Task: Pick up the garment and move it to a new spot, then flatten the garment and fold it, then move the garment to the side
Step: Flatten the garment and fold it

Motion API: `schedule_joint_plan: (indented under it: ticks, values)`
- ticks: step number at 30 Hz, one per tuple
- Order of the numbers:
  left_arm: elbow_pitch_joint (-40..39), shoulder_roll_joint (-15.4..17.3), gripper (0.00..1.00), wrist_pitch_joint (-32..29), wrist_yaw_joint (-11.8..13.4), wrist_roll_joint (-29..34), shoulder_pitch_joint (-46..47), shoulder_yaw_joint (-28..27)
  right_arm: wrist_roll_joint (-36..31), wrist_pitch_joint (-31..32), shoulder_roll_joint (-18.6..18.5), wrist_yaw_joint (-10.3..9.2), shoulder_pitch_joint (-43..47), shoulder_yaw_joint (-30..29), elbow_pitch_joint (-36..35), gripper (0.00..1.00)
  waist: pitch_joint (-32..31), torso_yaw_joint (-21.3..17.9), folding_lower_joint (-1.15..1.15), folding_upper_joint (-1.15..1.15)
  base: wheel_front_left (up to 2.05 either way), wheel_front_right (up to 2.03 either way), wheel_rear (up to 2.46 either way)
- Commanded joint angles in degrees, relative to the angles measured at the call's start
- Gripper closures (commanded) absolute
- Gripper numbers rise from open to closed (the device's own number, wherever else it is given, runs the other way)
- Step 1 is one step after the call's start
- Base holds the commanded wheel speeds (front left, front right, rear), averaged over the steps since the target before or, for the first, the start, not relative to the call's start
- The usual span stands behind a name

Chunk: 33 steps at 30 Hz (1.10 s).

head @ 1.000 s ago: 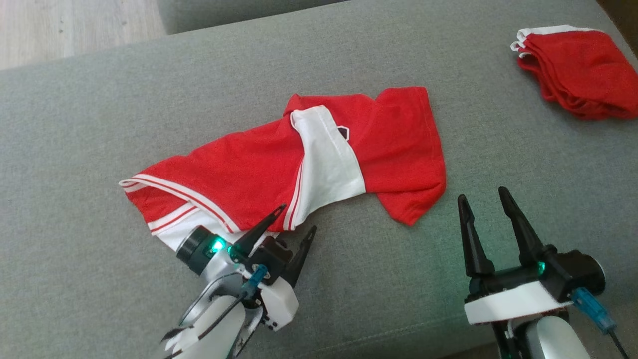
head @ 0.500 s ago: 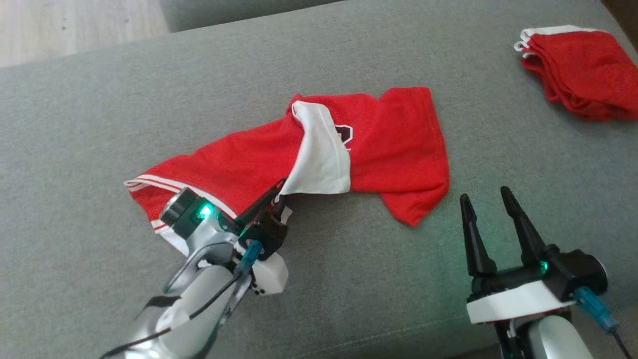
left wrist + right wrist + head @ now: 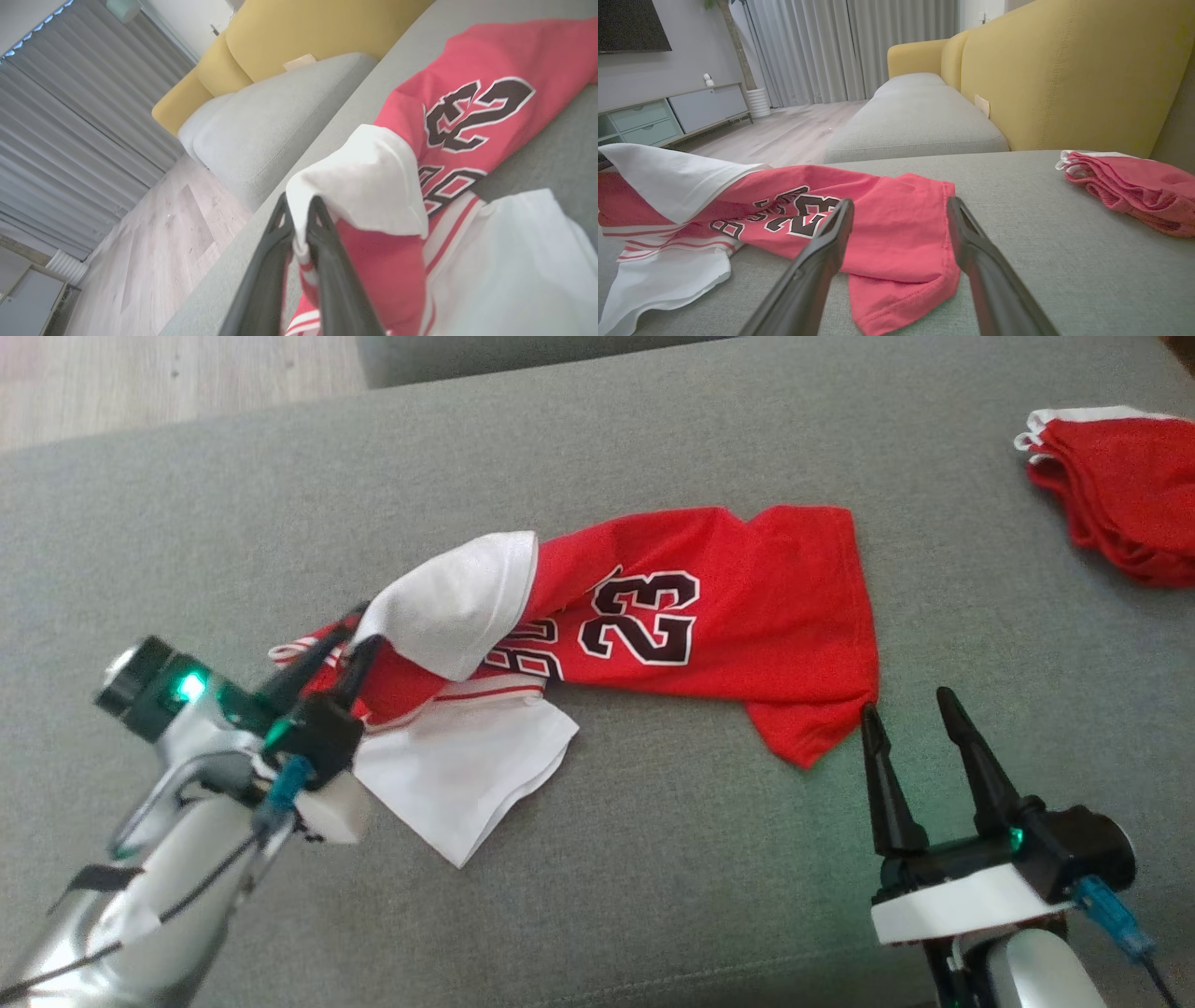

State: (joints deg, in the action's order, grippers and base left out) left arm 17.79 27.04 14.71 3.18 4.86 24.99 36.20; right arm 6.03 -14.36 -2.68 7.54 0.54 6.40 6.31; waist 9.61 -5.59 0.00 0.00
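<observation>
**A:** What lies around the jersey [image 3: 709, 607]?

**B:** A folded red pile [image 3: 1111, 476] sits at the far right of the grey seat [image 3: 653, 420], well apart from it. The floor [image 3: 140, 373] shows past the seat's far edge.

**A:** And the arms?

**B:** The left gripper [image 3: 359, 630] reaches in from the lower left. It pinches the jersey's white edge and holds it up in a peak. The rest lies across mid-seat with the 23 facing up. The right gripper [image 3: 906, 702] hovers at the lower right, fingers spread, with its tips just beside the jersey's red corner.

**A:** Anything unclear?

**B:** The raised white flap covers part of the lettering beside the 23. The pile is cut off at the right edge. I cannot tell whether the right tips touch the cloth.
</observation>
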Motion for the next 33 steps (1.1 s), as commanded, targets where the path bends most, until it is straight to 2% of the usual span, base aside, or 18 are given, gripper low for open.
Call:
schedule_joint_plan:
  ticks: [1, 4, 6, 8, 9, 10, 14, 17, 25, 29, 33]
  values:
    - [-0.02, 2.55, 0.75, 0.29, -0.30, -0.90, 4.33, -3.35, -0.34, -0.63, -0.33, -0.05, -1.49, 1.83, -1.62, 0.00, 0.85, 0.19, 0.00, 0.00, 0.00, 0.00, 0.00]
    - [3.44, 2.68, 0.75, 0.29, -0.77, -2.04, 7.60, -4.29, -0.51, -0.63, -0.88, -0.05, -2.06, 2.61, -1.50, 0.00, 2.21, 0.03, 0.00, 0.00, 0.00, 0.00, 0.00]
    - [5.72, 2.53, 0.82, 0.29, -0.33, -2.26, 10.13, -4.86, -0.49, -0.63, -1.16, -0.05, -2.72, 2.76, -1.68, 0.00, 3.28, -0.24, 0.00, 0.00, 0.00, 0.00, 0.00]
    - [8.14, 2.13, 0.80, 0.29, 0.64, -2.69, 12.23, -5.63, -0.53, -0.63, -1.31, -0.05, -3.42, 2.96, -1.75, 0.00, 4.26, -0.65, 0.00, 0.00, 0.00, 0.00, 0.00]
    - [9.69, 1.75, 0.54, 0.29, 1.15, -3.54, 12.85, -6.42, -0.54, -0.63, -1.35, -0.05, -3.78, 3.24, -1.73, 0.00, 4.62, -0.98, 0.00, 0.00, 0.00, 0.00, 0.00]
    - [10.21, 1.15, 0.00, 0.29, 1.99, -4.45, 13.38, -7.35, -0.56, -0.63, -1.38, -0.05, -4.04, 3.47, -1.69, 0.00, 4.83, -1.25, 0.00, 0.00, 0.00, 0.00, 0.00]
    - [6.24, -1.86, 0.00, 0.29, 5.14, -9.10, 9.57, -10.91, -0.48, -0.63, -1.15, -0.05, -3.77, 2.87, -1.67, 0.00, 4.79, -1.69, 0.00, 0.00, 0.00, 0.00, 0.00]
    - [2.66, -3.24, 0.00, 0.29, 5.76, -10.76, 5.03, -11.66, -0.44, -0.63, -1.01, -0.05, -3.05, 2.46, -1.64, 0.00, 4.31, -1.37, 0.00, 0.00, 0.00, 0.00, 0.00]
    - [-8.67, -11.03, 0.00, 0.29, 8.30, -14.09, -15.96, -10.77, -0.27, -0.63, -0.63, -0.05, -1.60, 1.27, -1.51, 0.00, 1.76, 1.40, 0.00, 0.00, 0.00, 0.00, 0.00]
    - [-7.82, -14.49, 0.00, 0.29, 7.65, -15.27, -21.79, -9.35, -0.34, -0.63, -0.59, -0.05, -1.99, 1.36, -1.59, 0.00, 1.22, 2.69, 0.00, 0.00, 0.00, 0.00, 0.00]
    - [-2.89, -16.82, 0.00, 0.29, 7.06, -15.30, -22.43, -8.61, -0.38, -0.63, -0.73, -0.05, -2.28, 1.67, -1.70, 0.00, 1.41, 3.49, 0.00, 0.00, 0.00, 0.00, 0.00]
